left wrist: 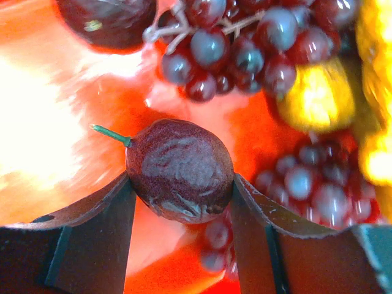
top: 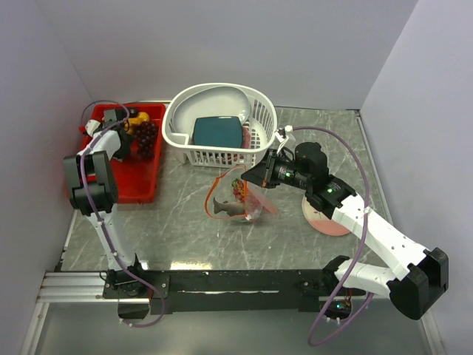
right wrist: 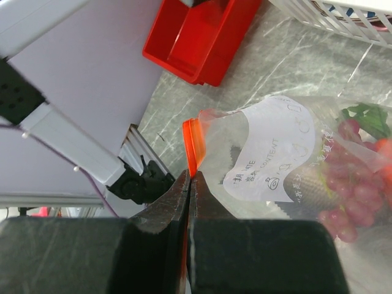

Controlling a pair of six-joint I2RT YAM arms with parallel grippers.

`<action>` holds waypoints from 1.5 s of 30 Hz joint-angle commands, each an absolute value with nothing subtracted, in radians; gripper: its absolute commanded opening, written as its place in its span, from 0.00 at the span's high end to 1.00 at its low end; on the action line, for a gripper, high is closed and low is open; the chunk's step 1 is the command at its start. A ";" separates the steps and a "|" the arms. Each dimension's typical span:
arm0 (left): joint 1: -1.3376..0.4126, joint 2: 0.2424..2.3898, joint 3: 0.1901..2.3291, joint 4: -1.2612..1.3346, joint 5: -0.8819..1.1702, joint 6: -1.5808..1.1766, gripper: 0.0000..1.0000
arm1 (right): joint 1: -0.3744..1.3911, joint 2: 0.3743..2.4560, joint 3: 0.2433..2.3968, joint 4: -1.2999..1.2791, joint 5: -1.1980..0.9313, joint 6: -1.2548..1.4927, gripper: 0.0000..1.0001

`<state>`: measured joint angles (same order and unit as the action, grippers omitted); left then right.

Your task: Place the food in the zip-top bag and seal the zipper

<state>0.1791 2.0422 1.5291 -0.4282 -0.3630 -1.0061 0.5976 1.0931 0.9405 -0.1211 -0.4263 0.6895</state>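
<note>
Right gripper [right wrist: 188, 179]: fingers are pressing tightly together, pinching the zipper [right wrist: 191, 146] at one corner of the bag's mouth.
Zip-top bag [right wrist: 278, 150]: it is hanging from that pinch and sloping down to the table [top: 177, 229] near the middle, in front of the basket. A white label is showing on its clear side.
Food in the bag: a grape bunch [right wrist: 344, 195] is showing through the plastic, with a bit of green leaf and something orange beside it.
Grey fish [top: 228, 208]: it is lying at the bag's low left end – whether it is wholly inside, I cannot tell.
Pink plate [top: 325, 222]: it is sitting on the table under the right arm, partly covered by it.
White basket [top: 214, 155]: it is standing just beyond the bag, holding a teal dish [top: 218, 131].
Red tray [top: 140, 181]: it is lying at the far left, with the left arm reaching into it.
Left gripper [left wrist: 182, 180]: its fingers are bearing on either side of a dark purple fruit [left wrist: 180, 162] with a green stem, which is held just above the tray floor.
Other food in the tray: bunches of grapes [left wrist: 233, 49] and a yellow fruit [left wrist: 315, 98] are lying just beyond the gripped fruit – well apart from the bag.
</note>
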 commanded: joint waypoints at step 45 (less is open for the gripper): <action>-0.644 1.252 1.141 -0.351 0.137 -0.765 0.06 | 0.594 1.327 1.229 -0.140 -0.232 0.699 1.00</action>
<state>-0.6395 1.2533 1.1175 -0.4084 0.1081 -0.7742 0.5976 1.3636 1.1751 -0.1555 -0.2504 0.7132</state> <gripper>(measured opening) 0.866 0.010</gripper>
